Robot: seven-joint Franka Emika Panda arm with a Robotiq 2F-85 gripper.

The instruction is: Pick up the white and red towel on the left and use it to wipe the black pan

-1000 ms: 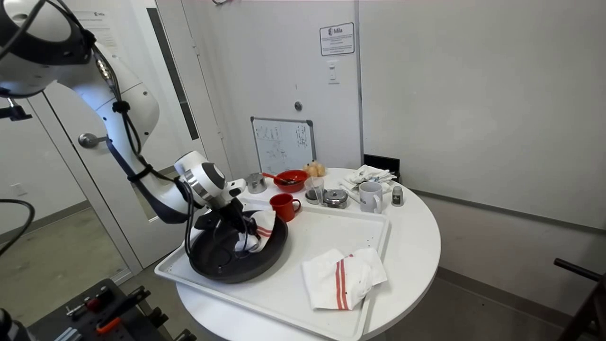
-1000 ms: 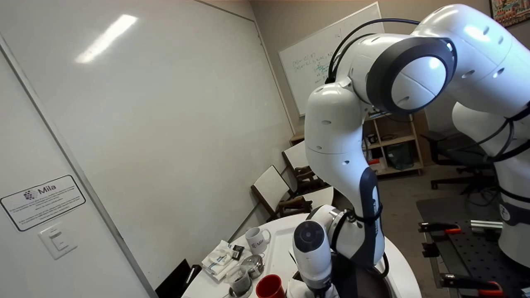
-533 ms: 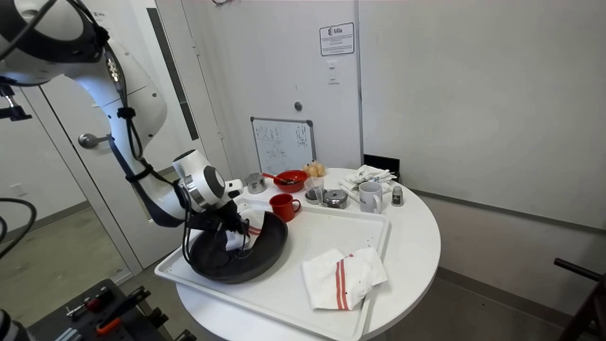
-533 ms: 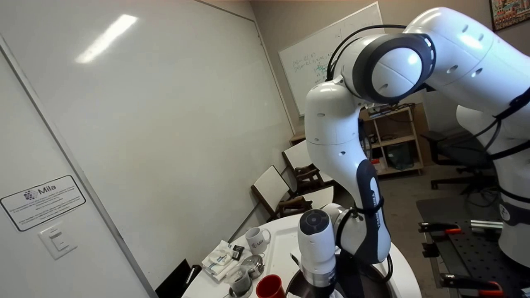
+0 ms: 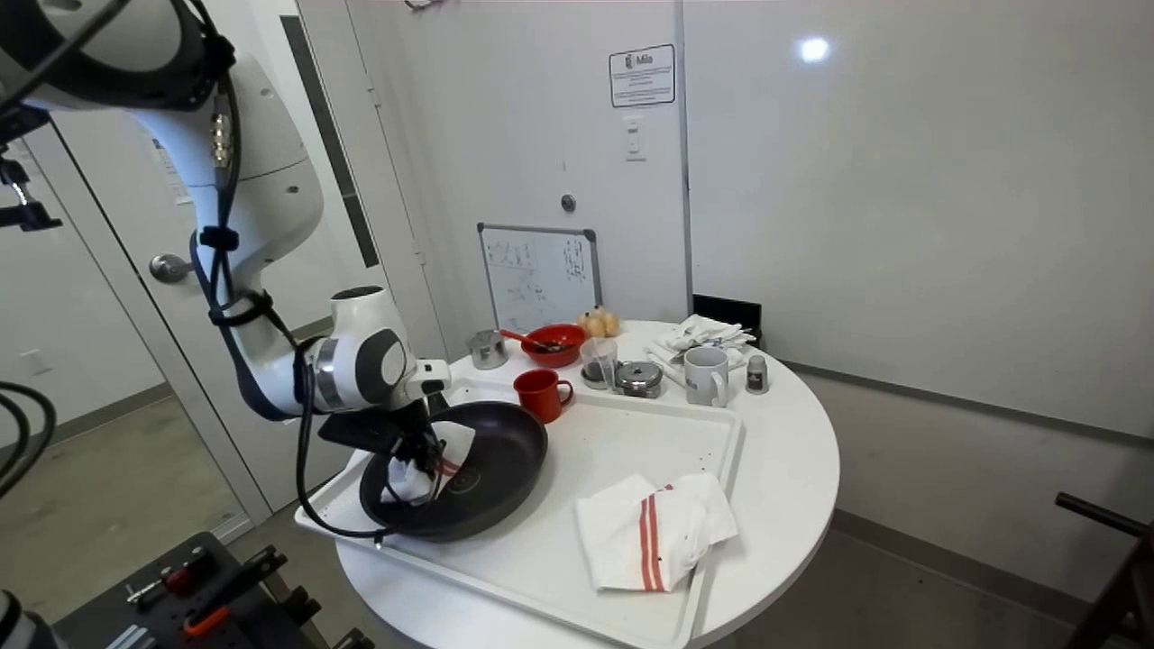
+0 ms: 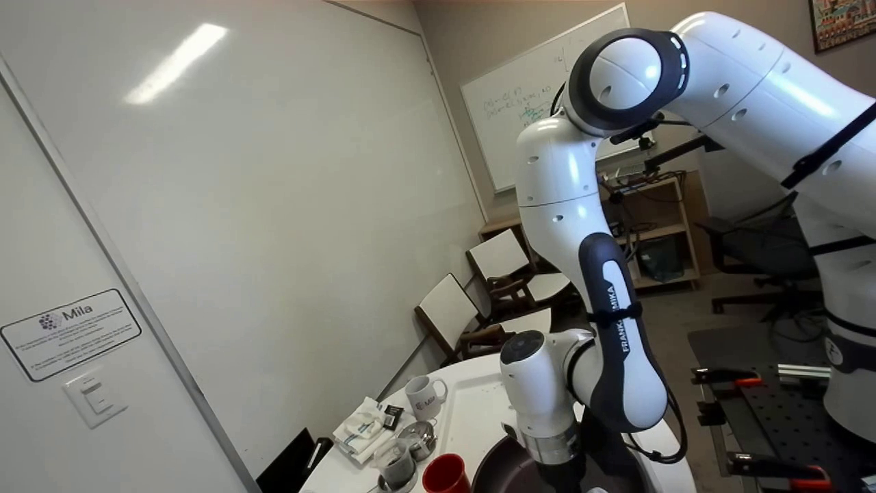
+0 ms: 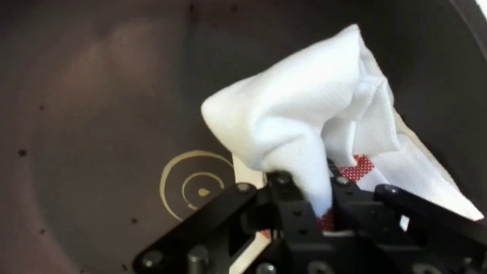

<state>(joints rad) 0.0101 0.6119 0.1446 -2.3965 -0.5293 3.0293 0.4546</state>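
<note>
Your gripper (image 7: 309, 180) pinches a fold of the white and red towel (image 7: 296, 97), jaws tight on the fabric, and you have both down inside the black pan (image 5: 509, 442). From the wrist view you can see the towel bunched over the pan's floor, with one flatter flap reaching toward the pan's wall. On that floor you can make out a gold ring mark (image 7: 204, 192), partly hidden by towel and gripper, and dark specks (image 7: 22, 152). Your pan sits on the white tray (image 5: 613, 451); a larger cloth (image 5: 667, 536) with two bold red stripes lies on that tray, apart from the pan. Just beside the pan you have a red mug (image 5: 537, 395), and farther from the pan a red bowl (image 5: 552, 355).
</note>
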